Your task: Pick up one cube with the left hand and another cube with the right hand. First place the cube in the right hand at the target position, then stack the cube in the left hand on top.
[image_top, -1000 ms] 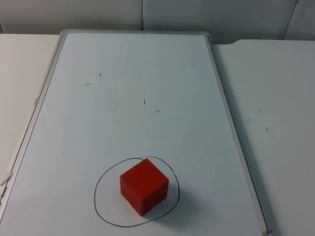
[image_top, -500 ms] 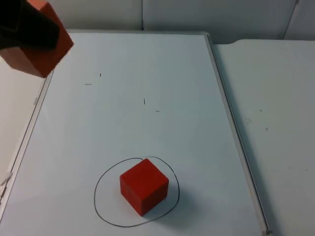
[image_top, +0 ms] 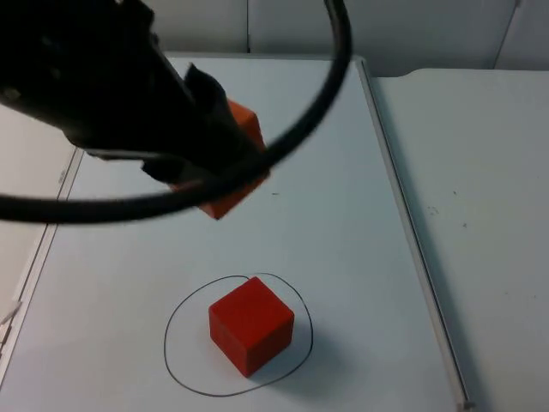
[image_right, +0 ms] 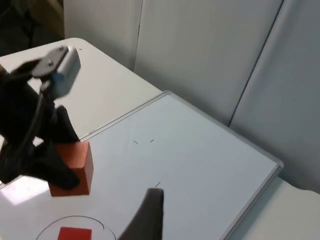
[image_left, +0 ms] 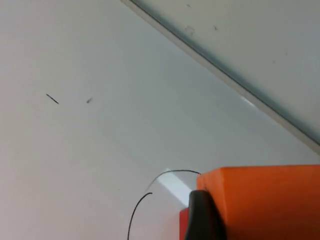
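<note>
Two red-orange cubes are in play. One matte cube [image_top: 233, 172] is pinched in the left claw [image_top: 210, 163], held in the air at upper centre of the top view. Below it, at lower centre, the other red cube [image_top: 250, 324] sits inside a hand-drawn black circle [image_top: 176, 365] on the white whiteboard [image_top: 343, 257] lying on the counter [image_top: 480, 172]. The right claw [image_right: 145, 220] hangs high above the board; it is empty, but I cannot tell whether it is open or closed.

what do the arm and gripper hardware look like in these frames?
The left arm is matte black and bulky, narrowing to the left gripper with black fingers. The right gripper's black fingertip is slim and tapered. No markings can be made out.
</note>
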Robot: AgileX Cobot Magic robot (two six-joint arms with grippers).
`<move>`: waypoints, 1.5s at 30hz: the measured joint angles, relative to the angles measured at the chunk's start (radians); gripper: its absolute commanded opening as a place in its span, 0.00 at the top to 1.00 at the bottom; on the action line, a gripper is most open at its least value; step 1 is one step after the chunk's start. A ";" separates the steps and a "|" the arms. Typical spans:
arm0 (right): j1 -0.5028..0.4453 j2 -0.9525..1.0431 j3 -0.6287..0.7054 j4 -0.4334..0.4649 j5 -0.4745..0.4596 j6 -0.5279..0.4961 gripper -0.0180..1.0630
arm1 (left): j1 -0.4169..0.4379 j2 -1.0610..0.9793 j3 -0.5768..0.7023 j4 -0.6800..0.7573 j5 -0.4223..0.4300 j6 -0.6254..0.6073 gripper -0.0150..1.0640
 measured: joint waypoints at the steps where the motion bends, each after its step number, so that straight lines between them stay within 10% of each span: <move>1: 0.000 0.000 0.000 0.000 0.000 0.000 0.19 | 0.000 0.000 0.000 0.000 0.000 0.000 0.99; 45: 0.000 -0.004 0.000 -0.008 -0.037 0.021 0.19 | -0.153 0.226 0.081 0.018 -0.249 -0.025 0.99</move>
